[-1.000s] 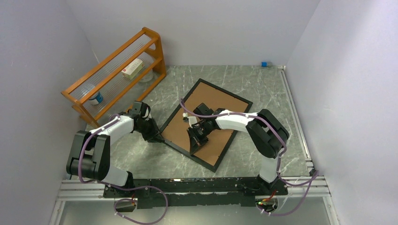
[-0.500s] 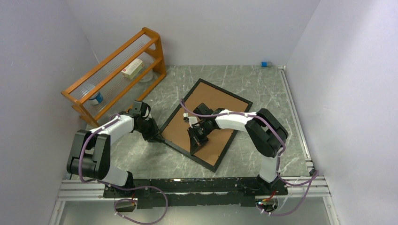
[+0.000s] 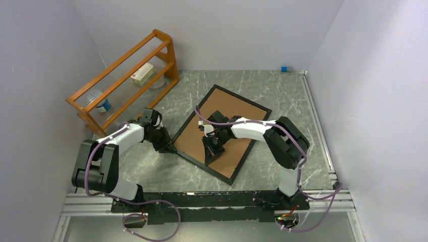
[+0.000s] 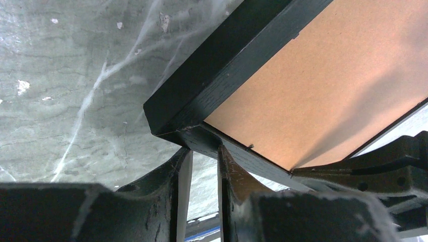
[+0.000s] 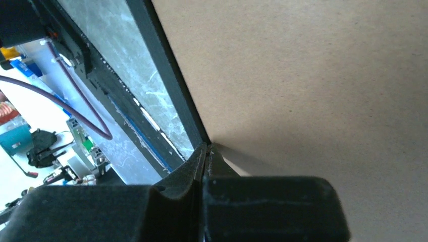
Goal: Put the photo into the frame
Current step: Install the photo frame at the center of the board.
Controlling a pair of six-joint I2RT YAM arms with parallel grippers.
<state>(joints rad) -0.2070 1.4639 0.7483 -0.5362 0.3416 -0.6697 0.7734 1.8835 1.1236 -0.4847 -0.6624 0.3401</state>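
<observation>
The frame (image 4: 227,65) lies face-down in the middle of the grey marbled table (image 3: 282,91). It is a flat rectangle, and its long axis runs diagonally from near left to far right. Thin rails of black grained wood border the matte brown backing board (image 3: 229,108), which faces up. The left end effector (image 4: 202,156) meets the frame's left corner, fingers slightly spread and tips against the black rail. I cannot tell whether they clamp it. The right end effector (image 5: 206,151), fingers pressed together, touches its tip to the board right beside a rail's inner edge.
</observation>
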